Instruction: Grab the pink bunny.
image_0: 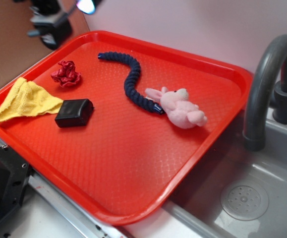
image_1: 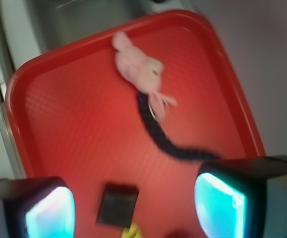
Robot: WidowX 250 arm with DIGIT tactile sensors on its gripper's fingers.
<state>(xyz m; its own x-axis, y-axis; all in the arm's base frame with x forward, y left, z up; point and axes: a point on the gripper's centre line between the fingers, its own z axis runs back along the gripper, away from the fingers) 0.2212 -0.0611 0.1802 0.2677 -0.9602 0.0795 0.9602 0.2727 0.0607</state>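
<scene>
The pink bunny [image_0: 180, 108] lies on its side on the red tray [image_0: 133, 168], right of centre, its ears touching the end of the dark blue rope [image_0: 131, 79]. In the wrist view the pink bunny [image_1: 138, 67] lies far ahead near the tray's far rim. My gripper [image_1: 133, 208] hangs high above the tray's left end, open, with nothing between its glowing cyan pads [image_1: 217, 208]. In the exterior view only part of the gripper [image_0: 86, 6] shows at the top edge.
A black box [image_0: 74, 112], a yellow cloth [image_0: 27, 101] and a shiny red scrunchie [image_0: 66, 73] sit on the tray's left part. A grey faucet [image_0: 267, 84] and a sink [image_0: 252, 198] are to the right. A wall stands behind.
</scene>
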